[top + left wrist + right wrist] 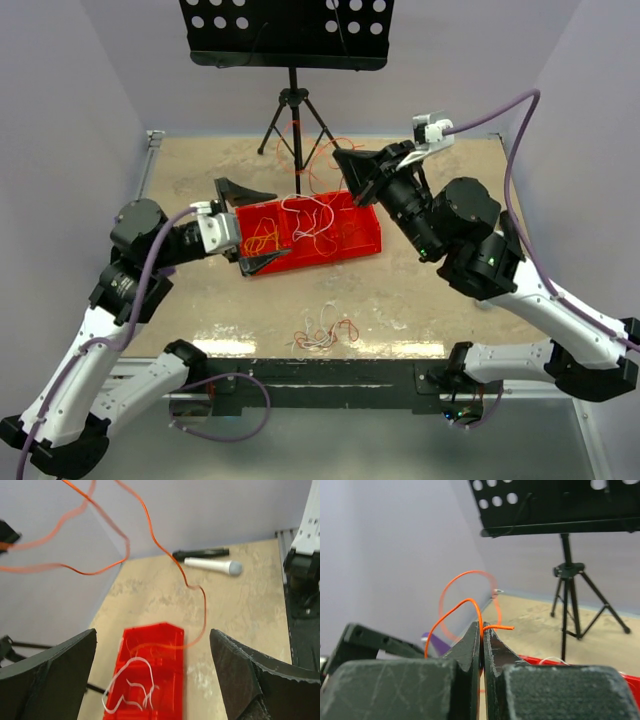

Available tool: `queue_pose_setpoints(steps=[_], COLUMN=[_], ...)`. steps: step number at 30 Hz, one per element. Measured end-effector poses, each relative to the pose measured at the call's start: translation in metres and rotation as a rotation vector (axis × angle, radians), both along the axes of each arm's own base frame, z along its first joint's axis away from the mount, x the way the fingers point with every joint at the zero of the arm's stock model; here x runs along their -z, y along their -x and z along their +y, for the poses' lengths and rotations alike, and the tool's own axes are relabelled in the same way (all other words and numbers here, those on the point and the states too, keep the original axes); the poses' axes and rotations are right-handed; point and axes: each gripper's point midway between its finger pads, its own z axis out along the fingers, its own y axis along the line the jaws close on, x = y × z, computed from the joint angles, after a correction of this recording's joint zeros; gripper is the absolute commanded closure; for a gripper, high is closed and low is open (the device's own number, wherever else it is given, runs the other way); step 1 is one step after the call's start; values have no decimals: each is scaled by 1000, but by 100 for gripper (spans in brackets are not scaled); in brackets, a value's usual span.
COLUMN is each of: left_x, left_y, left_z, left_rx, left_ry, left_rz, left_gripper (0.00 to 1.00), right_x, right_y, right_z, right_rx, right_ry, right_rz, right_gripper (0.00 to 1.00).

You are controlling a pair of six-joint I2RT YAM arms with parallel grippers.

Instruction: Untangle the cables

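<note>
Several cables lie in a red tray (355, 240): white ones (310, 213) in the middle, orange-yellow ones (263, 240) at its left end. My right gripper (350, 172) is above the tray's far right corner, shut on a thin orange cable (455, 609) that loops up from between its fingertips (482, 626). That orange cable (150, 535) trails through the air and down into the red tray (172, 680). My left gripper (254, 226) is at the tray's left end, open, with nothing between its fingers (240, 665). White cables (131, 684) lie in the tray below it.
A small clump of red and white cables (325, 335) lies on the table near the front edge. A black music stand (288, 35) on a tripod (293, 118) is at the back. A black marker and a white microphone-like object (210, 566) lie on the table.
</note>
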Motion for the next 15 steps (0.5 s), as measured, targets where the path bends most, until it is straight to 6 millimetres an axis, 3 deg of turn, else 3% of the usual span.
queue_pose_setpoints(steps=[6, 9, 12, 15], left_x=[81, 109, 124, 125], left_y=[0, 4, 7, 11], left_z=[8, 10, 12, 14], left_rx=[-15, 1, 5, 5], left_ry=[-176, -235, -261, -254], left_rz=[91, 139, 170, 164], left_gripper=[0, 0, 1, 1], right_x=[15, 27, 42, 63], right_y=[-28, -42, -55, -69], right_z=[-15, -15, -17, -26], right_rx=[141, 197, 252, 326], right_ry=[49, 91, 131, 180], right_rz=[34, 49, 56, 69], right_gripper=[100, 100, 100, 100])
